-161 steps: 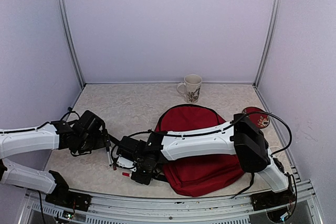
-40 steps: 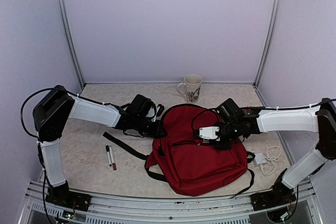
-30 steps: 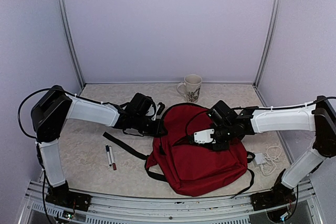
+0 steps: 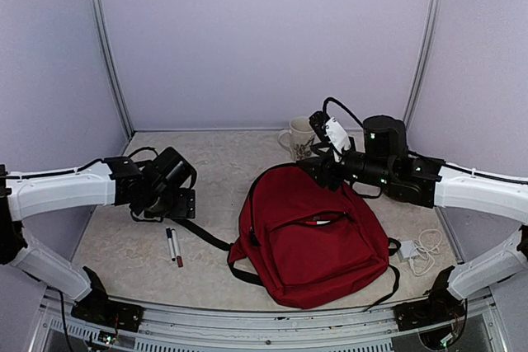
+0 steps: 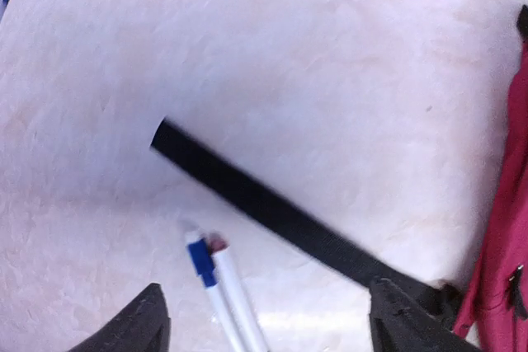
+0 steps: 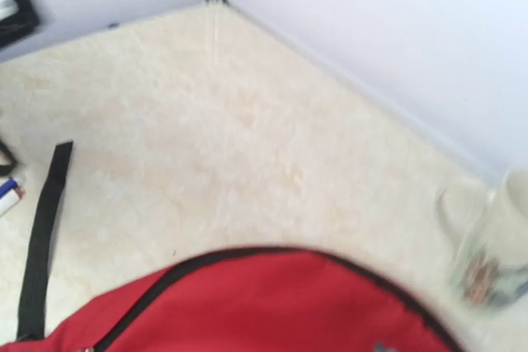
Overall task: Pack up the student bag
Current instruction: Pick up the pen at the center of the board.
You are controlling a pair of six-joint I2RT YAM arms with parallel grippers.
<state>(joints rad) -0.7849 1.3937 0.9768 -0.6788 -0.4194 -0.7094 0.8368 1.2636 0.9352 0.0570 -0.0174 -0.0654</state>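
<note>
Backpack: the dark red backpack [image 4: 318, 241] lies flat on the table [image 4: 206, 162], right of centre. Its front pocket faces up and its top end points toward the back wall.

My left gripper: my left gripper [image 5: 268, 294] hangs over the bare table to the left of the backpack, well apart from it. The two fingers [image 5: 148, 323] stand wide apart with nothing between them, so it is released and holds nothing.

My right gripper: my right gripper [image 4: 313, 167] is in the air, well above the top edge of the backpack, on the side nearest the back wall. My right wrist camera shows the red top of the backpack and the table beyond, not my fingers. I cannot tell whether it is released or clenched.

Strap: a black strap [image 4: 198, 232] runs from the backpack's left side across the table, and its free end lies under my left gripper.

Pens: two pens [image 4: 174, 246] lie side by side just beside the strap on its near side, one with a blue cap and one with a red tip.

Mug: a pale printed mug [image 4: 300, 138] stands upright near the back wall, just behind the backpack's top.

Cable: a white cable [image 4: 421, 251] lies in a loose bundle at the backpack's right edge.
</note>
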